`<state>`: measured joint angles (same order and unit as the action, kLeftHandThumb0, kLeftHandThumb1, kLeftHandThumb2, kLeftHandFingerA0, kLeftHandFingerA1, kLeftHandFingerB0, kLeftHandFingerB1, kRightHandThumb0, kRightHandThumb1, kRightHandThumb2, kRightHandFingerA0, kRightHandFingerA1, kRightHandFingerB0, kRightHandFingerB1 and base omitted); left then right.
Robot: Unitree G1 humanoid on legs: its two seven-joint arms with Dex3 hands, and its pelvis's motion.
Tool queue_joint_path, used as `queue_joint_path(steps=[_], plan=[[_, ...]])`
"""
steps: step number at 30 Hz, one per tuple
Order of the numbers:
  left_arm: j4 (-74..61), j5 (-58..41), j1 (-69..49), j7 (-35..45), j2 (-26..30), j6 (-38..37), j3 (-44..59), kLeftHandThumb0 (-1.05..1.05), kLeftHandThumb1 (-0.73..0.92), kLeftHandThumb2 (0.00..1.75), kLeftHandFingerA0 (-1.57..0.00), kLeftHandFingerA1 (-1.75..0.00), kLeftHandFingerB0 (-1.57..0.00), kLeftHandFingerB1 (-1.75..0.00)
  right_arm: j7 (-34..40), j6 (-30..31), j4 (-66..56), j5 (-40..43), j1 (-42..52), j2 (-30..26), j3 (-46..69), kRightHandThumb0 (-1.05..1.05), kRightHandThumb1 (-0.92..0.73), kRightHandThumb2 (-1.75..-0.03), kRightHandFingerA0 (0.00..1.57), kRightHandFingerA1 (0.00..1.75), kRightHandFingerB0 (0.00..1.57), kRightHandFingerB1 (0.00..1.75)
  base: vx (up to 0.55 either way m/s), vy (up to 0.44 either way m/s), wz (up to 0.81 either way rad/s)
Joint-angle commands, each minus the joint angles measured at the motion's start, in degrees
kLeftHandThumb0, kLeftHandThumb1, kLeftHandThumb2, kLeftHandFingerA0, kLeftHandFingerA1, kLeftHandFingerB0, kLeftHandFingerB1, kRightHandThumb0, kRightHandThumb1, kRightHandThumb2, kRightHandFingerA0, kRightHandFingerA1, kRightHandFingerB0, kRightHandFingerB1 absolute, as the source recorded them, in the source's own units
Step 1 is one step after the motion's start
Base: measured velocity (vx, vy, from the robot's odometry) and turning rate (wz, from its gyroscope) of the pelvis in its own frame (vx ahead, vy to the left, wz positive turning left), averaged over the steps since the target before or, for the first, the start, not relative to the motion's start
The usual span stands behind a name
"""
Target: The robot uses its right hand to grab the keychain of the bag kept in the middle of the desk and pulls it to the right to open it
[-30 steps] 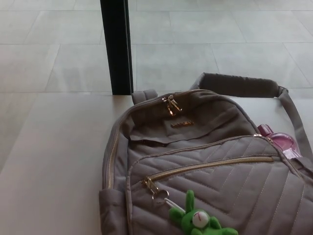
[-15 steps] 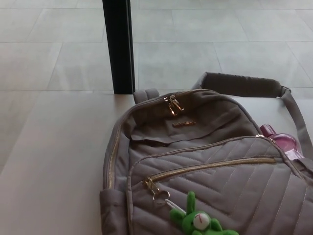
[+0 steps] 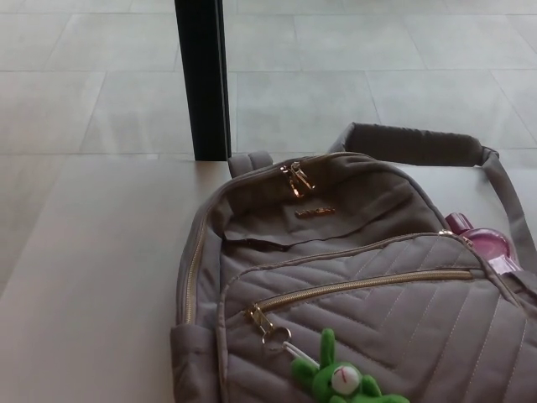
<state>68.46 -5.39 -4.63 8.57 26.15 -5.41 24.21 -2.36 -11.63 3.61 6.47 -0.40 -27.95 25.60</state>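
Note:
A grey quilted backpack (image 3: 369, 294) lies flat on the pale desk (image 3: 92, 285), filling the lower right of the head view. Its front pocket has a gold zipper (image 3: 361, 284) running left to right, shut, with the pull (image 3: 258, 319) at the left end. A green plush keychain (image 3: 340, 376) hangs from that pull by a ring, at the bottom edge of the picture. Two more gold zipper pulls (image 3: 295, 179) sit at the bag's top. Neither of my hands shows.
A black post (image 3: 203, 80) stands behind the desk's far edge, just left of the bag's top handle. A pink bottle (image 3: 485, 243) sticks out of the bag's right side pocket. A padded shoulder strap (image 3: 419, 144) lies beyond the bag. Tiled floor lies beyond.
The whole picture has shifted slightly, so the camera moved a little. The bag and keychain have not moved on the desk.

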Motion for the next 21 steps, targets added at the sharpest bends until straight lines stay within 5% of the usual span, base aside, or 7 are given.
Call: queue_joint_path(steps=[1,18,19,20,21], plan=[[0.74,0.87,-0.32,1.73,1.76,-4.41,-1.83,-0.63,0.68,0.60,-0.56,-0.59,-0.56,-0.43,-10.09,9.75,-39.96,-2.09,7.26,-0.86,-22.10,-0.75,-0.61,-0.59,0.51,0.49,0.34,0.31,0.00,0.000,0.00],[1.72,0.80,0.20,1.12,2.60,-3.87,-2.64,-0.62,0.67,0.60,-0.56,-0.58,-0.56,-0.42,-11.29,9.78,-44.29,-10.10,8.25,-2.22,-32.17,-0.76,-0.64,-0.60,0.50,0.53,0.39,0.34,0.00,0.000,0.00],[1.35,0.20,0.12,1.52,2.57,-3.63,-2.38,-0.61,0.67,0.60,-0.54,-0.58,-0.54,-0.42,-11.24,8.32,-43.81,-12.44,7.76,-2.35,-33.16,-0.83,-0.55,-0.94,0.49,0.64,0.36,0.47,0.00,0.000,0.00],[1.40,0.31,0.04,1.59,2.67,-3.75,-2.60,-0.61,0.68,0.61,-0.53,-0.54,-0.52,-0.41,-11.27,8.51,-43.99,-12.80,7.85,-2.49,-33.47,-0.79,-0.63,-0.61,0.53,0.58,0.42,0.38,0.00,0.000,0.00],[1.54,0.59,-0.07,1.63,2.82,-3.97,-2.96,-0.61,0.68,0.61,-0.53,-0.54,-0.52,-0.41,-11.36,9.05,-44.33,-13.02,8.05,-2.63,-33.77,-0.79,-0.63,-0.61,0.53,0.58,0.42,0.38,0.00,0.000,0.00]])
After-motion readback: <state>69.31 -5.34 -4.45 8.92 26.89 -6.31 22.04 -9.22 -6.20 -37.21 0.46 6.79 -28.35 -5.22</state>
